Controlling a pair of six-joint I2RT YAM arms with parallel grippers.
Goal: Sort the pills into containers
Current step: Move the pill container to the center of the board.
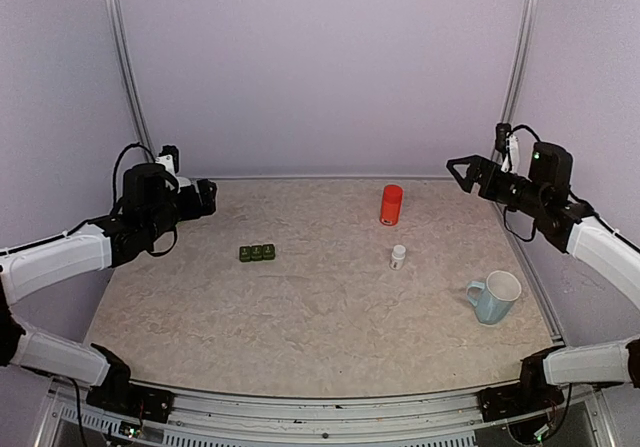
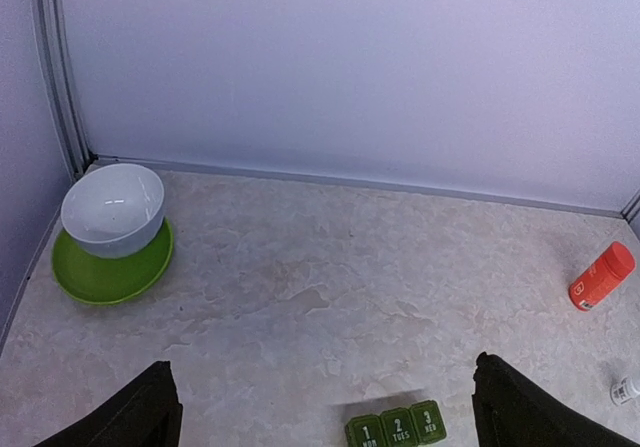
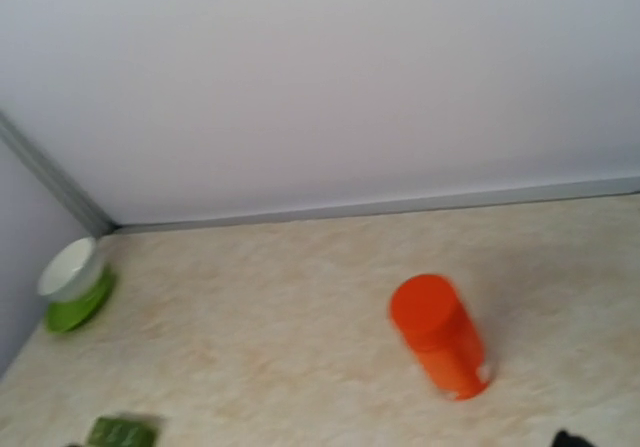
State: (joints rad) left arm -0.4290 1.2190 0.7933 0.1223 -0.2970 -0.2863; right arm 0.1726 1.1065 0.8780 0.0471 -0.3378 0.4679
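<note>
Three joined green compartments, the containers (image 1: pixel 257 252), lay on the table (image 1: pixel 330 317) with pale marks on their lids. The left gripper (image 1: pixel 208 198) hung left of the containers and farther back, well apart, its fingers (image 2: pixel 135 417) spread wide and holding nothing. From its wrist, the containers sat low between those fingers. The right gripper (image 1: pixel 458 174) hung far to the containers' right, also wide and empty. An orange bottle (image 1: pixel 391 205), a small white bottle (image 1: pixel 398 257) and a mug (image 1: pixel 495 297) stood to the containers' right.
</note>
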